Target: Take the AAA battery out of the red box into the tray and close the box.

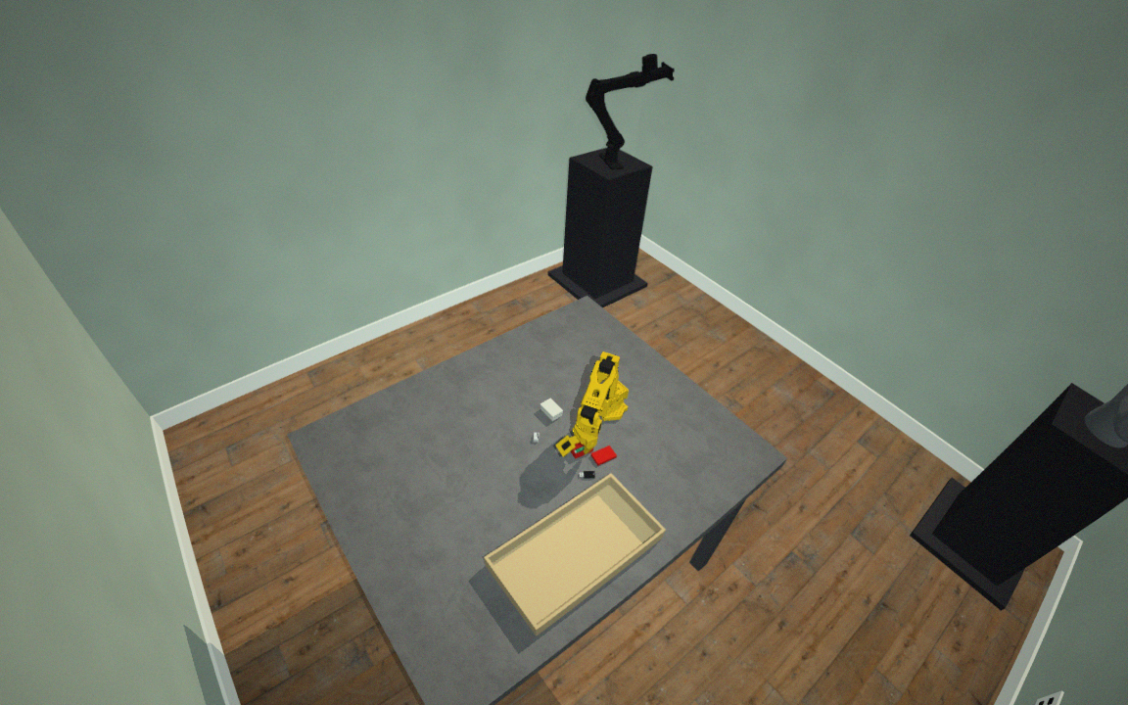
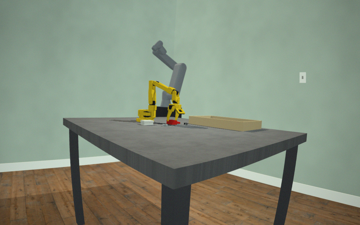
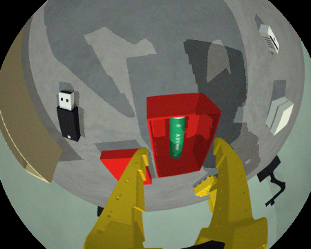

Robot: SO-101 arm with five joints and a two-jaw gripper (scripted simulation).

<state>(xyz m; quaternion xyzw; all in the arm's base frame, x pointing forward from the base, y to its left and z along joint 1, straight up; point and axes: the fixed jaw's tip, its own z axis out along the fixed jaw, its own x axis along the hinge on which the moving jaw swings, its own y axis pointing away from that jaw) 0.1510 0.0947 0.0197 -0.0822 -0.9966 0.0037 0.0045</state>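
The red box's open base (image 2: 172, 122) (image 3: 176, 105) stands on the table, and the green AAA battery (image 3: 177, 138) lies inside it. The red lid (image 1: 604, 454) (image 2: 178, 122) (image 3: 115, 162) lies apart on the table, close beside the base and partly hidden by a finger in the wrist view. My gripper (image 2: 172, 120) (image 3: 181, 145) is partly open with nothing gripped; its fingertips are low at the base, one towards each side. Whether they touch its walls I cannot tell. The tan tray (image 1: 572, 552) (image 2: 223, 123) (image 3: 24, 104) is empty.
A black USB stick (image 1: 587, 474) (image 2: 185, 123) (image 3: 68, 122) lies between the base and the tray. A white closed box (image 1: 550, 409) (image 2: 147, 122) (image 3: 280, 115) and a small pale object (image 1: 535, 437) (image 2: 165, 125) (image 3: 269, 39) are on the base's other side.
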